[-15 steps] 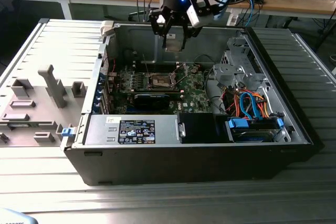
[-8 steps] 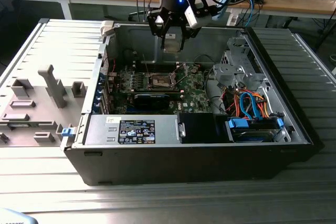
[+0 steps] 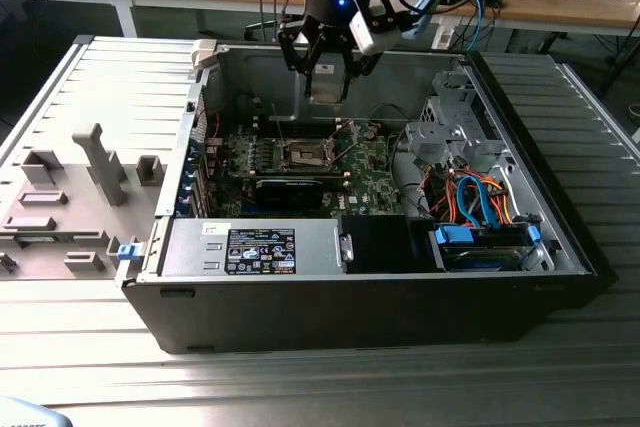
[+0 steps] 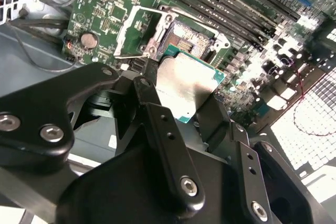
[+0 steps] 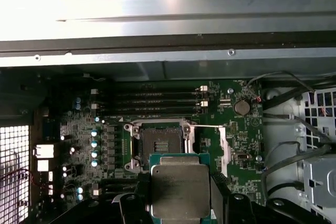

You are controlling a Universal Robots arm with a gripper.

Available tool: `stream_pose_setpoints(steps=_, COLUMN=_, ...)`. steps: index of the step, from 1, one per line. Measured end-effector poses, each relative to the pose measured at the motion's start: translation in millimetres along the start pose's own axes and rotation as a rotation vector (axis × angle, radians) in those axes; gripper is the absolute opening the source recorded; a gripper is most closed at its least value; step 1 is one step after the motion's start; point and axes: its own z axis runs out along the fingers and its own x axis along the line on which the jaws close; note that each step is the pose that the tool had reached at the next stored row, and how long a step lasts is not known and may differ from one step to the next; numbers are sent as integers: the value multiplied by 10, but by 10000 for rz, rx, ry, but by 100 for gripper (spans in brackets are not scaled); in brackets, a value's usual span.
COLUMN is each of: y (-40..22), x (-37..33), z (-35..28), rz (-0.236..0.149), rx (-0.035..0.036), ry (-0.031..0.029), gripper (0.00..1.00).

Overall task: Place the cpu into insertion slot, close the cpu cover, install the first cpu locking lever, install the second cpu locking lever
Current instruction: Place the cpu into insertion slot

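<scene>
My gripper (image 3: 327, 82) hangs above the open computer case, shut on the cpu (image 3: 327, 89), a flat square chip with a dull silver top. Both wrist views show the cpu (image 4: 184, 85) (image 5: 179, 190) pinched between the black fingers (image 4: 152, 103) (image 5: 140, 203). The insertion slot (image 5: 157, 142) (image 4: 190, 36) (image 3: 305, 155) lies bare on the green motherboard, below the chip and a little off from it. The cpu cover (image 4: 126, 32) (image 5: 222, 150), a thin silvery frame, stands swung open at one side of the slot.
Inside the case a long black card (image 3: 290, 187) lies near the slot, with memory slots (image 5: 157, 100) on the other side. A drive cage and coloured cables (image 3: 480, 202) fill the exterior view's right. A grey fixture tray (image 3: 70, 187) sits left of the case wall (image 3: 195, 117).
</scene>
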Motion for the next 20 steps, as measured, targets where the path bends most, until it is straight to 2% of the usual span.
stream_pose_setpoints(steps=4, y=-1, x=45, z=10, rz=-2, rx=3, ry=1, gripper=54)
stream_pose_setpoints(steps=12, y=-2, x=49, z=13, rz=16, rx=2, ry=0, gripper=54)
stream_pose_setpoints(steps=20, y=-2, x=49, z=16, rz=377, rx=-5, ry=-19, gripper=54)
